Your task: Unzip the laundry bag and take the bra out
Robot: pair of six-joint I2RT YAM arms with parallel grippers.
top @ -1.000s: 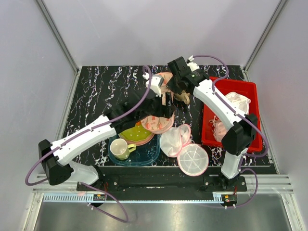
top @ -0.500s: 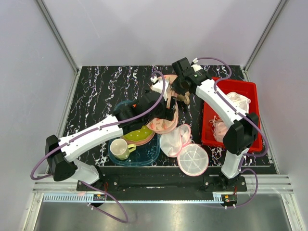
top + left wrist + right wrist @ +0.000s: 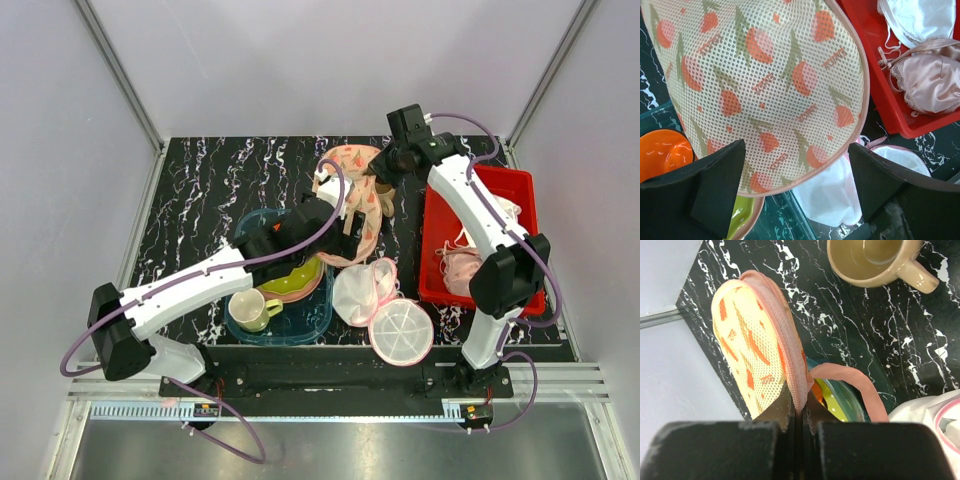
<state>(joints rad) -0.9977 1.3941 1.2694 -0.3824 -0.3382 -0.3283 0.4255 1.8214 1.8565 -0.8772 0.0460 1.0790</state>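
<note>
Lately, laundry bag (image 3: 352,196) raised, its edge clamped in right end effector (image 3: 796,405); left end effector (image 3: 795,155) below bag spread wide; unzipping judged unfinished.

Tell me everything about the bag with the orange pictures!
The laundry bag is a big oval pouch of peach mesh, full of tiny holes, printed with red-orange flower shapes and small words, edged in pink. The right pincer is shut on its pink rim, holding it tilted. The open left pincer hovers close by its edge.

Small orange printed words across the laundry bag (image 3: 765,85), none legible.
</note>
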